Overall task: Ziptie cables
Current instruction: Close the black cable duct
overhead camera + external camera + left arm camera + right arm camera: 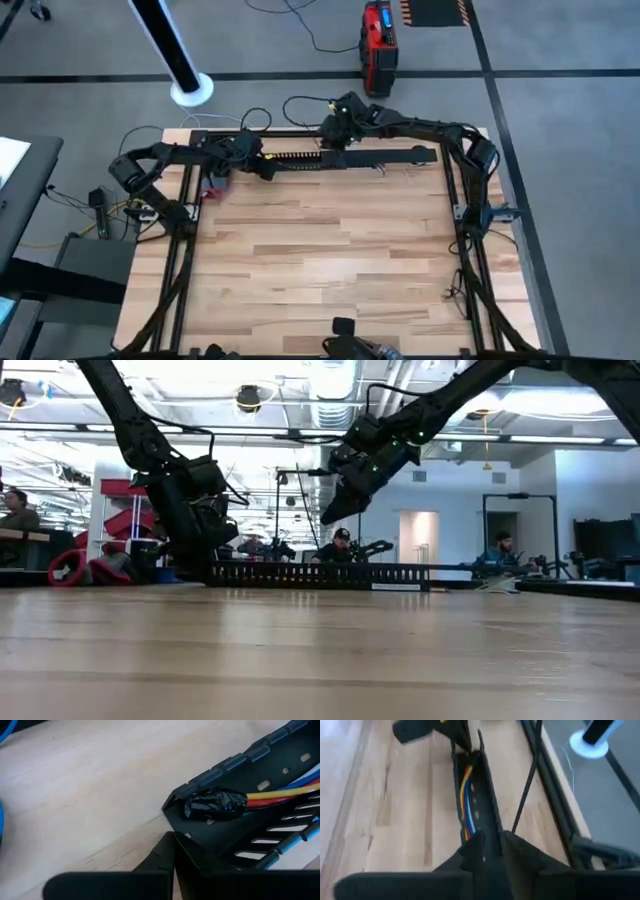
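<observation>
Up at the twelve o'clock edge of the tabletop (320,270) the slotted black channel (345,157) lies crosswise, and the cables (465,802), yellow, red and blue, are bedded along its floor, their ends bound in a lump of black tape (216,803) at the channel's nine o'clock end.

The left end effector (262,166) sits low at that taped end, fingers drawn together at the channel's corner; whether they grip the wall or only press against it, I can't tell. The right end effector (333,512) hangs above the channel near its middle, pointing down. A thin black strand, perhaps a ziptie (524,795), runs up past its fingers, but I can't tell whether they are closed on it.

The risk I'd judge is at the left: if that hold is shallow, a push from the right arm could skid the channel across the wood. A tie threaded through the wrong slot could also miss the wires or cinch crooked.
</observation>
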Robot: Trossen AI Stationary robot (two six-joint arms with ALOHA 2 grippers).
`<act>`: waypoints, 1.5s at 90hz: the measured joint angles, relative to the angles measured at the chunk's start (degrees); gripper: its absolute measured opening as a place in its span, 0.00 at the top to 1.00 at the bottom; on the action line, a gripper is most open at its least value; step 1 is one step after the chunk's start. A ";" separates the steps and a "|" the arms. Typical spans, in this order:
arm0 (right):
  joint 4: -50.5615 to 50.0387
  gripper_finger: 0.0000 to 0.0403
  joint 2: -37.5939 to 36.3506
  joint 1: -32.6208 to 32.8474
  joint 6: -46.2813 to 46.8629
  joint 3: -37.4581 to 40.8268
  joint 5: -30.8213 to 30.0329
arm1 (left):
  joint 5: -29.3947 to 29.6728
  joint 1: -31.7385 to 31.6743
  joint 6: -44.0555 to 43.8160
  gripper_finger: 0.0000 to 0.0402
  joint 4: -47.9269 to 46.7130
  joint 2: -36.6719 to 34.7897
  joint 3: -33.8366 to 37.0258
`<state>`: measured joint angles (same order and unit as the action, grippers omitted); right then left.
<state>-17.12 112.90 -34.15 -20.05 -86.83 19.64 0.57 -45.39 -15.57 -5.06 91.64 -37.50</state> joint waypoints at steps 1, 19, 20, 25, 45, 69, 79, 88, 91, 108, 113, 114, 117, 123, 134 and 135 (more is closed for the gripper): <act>0.21 0.77 0.00 0.00 0.01 0.00 0.01 | -0.01 0.00 0.00 1.00 0.00 -0.01 0.00; 2.76 0.69 0.01 -0.45 0.46 -0.02 0.98 | -0.26 0.02 0.45 1.00 0.07 -0.05 0.00; 2.79 0.69 0.06 -0.46 0.46 -0.02 1.06 | -0.31 0.02 0.48 1.00 0.07 -0.05 0.00; 4.17 0.69 1.13 -0.39 0.48 -0.17 1.35 | -0.58 0.02 0.52 1.00 0.15 -0.05 0.00; 2.50 0.68 4.98 -0.76 0.66 -4.80 0.25 | -1.78 0.72 0.90 1.00 0.13 0.12 -1.43; -3.52 0.83 6.49 -3.21 -0.35 -8.57 -0.61 | -3.57 2.22 1.84 1.00 0.05 0.12 -2.43; -3.89 0.97 6.58 -5.27 1.57 -8.46 -0.94 | -5.23 2.93 1.83 1.00 0.10 0.00 -2.43; -3.64 0.98 6.58 -7.04 2.52 -8.48 -0.94 | -6.69 3.61 1.73 1.00 0.01 -0.03 -2.43; -3.68 0.99 6.58 -7.50 2.63 -8.48 -0.94 | -6.79 3.92 1.56 1.00 -0.01 -0.07 -2.43; -3.58 1.00 6.82 -8.83 2.14 -8.48 -1.14 | -7.99 5.60 1.31 1.00 -0.29 -1.10 -2.43; -3.36 1.00 7.32 -8.69 2.21 -8.50 -1.43 | -7.99 6.12 1.36 1.00 -0.40 -2.11 -2.45; -3.55 1.00 7.39 -8.68 2.23 -8.50 -1.52 | -7.99 6.21 1.38 1.00 -0.48 -2.36 -2.45; -4.41 1.00 7.54 -8.70 2.31 -8.45 -1.75 | -7.97 6.54 1.43 1.00 -0.67 -3.22 -2.45; -4.61 1.00 8.36 -8.59 1.83 -8.47 -1.83 | -7.91 7.19 2.08 1.00 -0.08 -5.22 -2.46; -5.01 1.00 9.55 -8.31 1.97 -8.48 -2.30 | -7.91 8.20 2.96 1.00 3.72 -8.74 -2.57; -5.04 1.00 9.66 -8.31 1.98 -8.48 -2.31 | -7.91 8.25 3.05 1.00 4.21 -8.90 -2.58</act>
<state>-22.16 122.56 -42.46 -18.07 -95.31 17.33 -7.33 -37.14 -12.52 -0.85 82.74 -40.07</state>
